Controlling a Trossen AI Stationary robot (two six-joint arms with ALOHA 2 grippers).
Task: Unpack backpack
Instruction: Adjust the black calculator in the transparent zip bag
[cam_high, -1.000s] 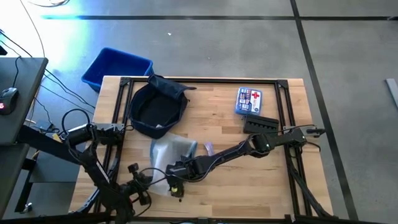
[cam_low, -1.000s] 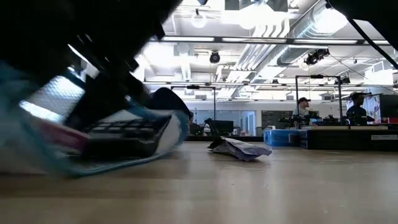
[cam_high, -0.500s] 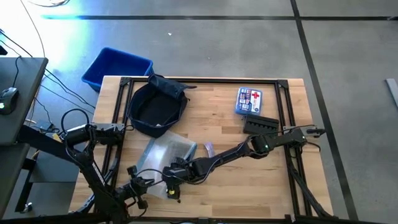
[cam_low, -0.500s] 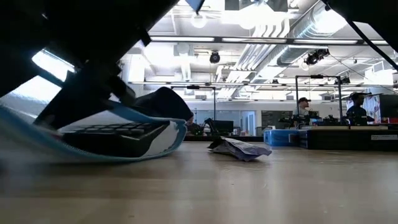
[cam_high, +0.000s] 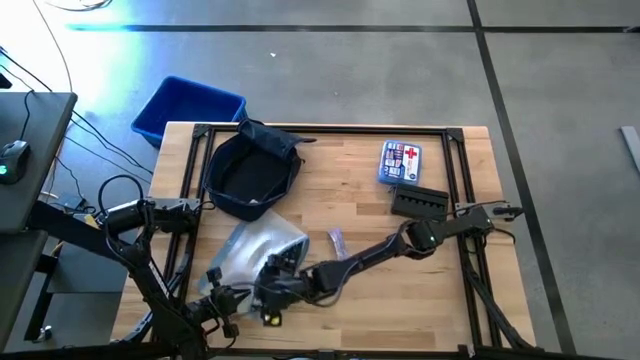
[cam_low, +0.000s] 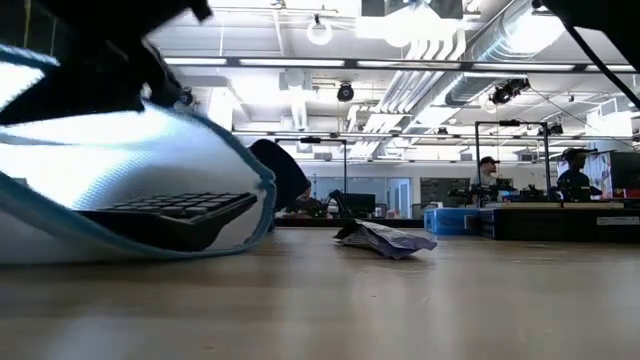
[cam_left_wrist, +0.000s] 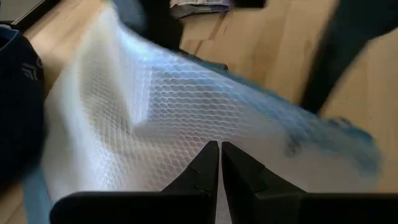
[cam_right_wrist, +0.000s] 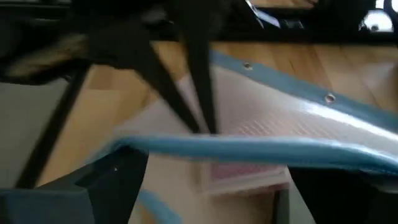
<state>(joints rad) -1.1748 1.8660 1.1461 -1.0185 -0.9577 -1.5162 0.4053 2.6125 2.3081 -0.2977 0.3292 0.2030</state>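
I am working with both arms at the 7 o'clock edge of the counter (cam_high: 370, 300). My right pincer (cam_high: 268, 290) is standing with fingers apart, straddling the blue-trimmed edge of the clear mesh pouch (cam_high: 255, 250); whether it is bearing on that edge I cannot tell. My left pincer (cam_left_wrist: 219, 155) is sitting with fingers pressed together, against the pouch's mesh face.

The backpack (cam_high: 250, 170) is lying open at 11 o'clock, slumped. A first-aid kit (cam_high: 401, 163), a dark flat item (cam_high: 418, 201) and a small wrapper (cam_high: 336, 240) are already lying out (probably unpacked). I judge the task well advanced; the backpack's depth is not showing, so remaining contents are unconfirmed.
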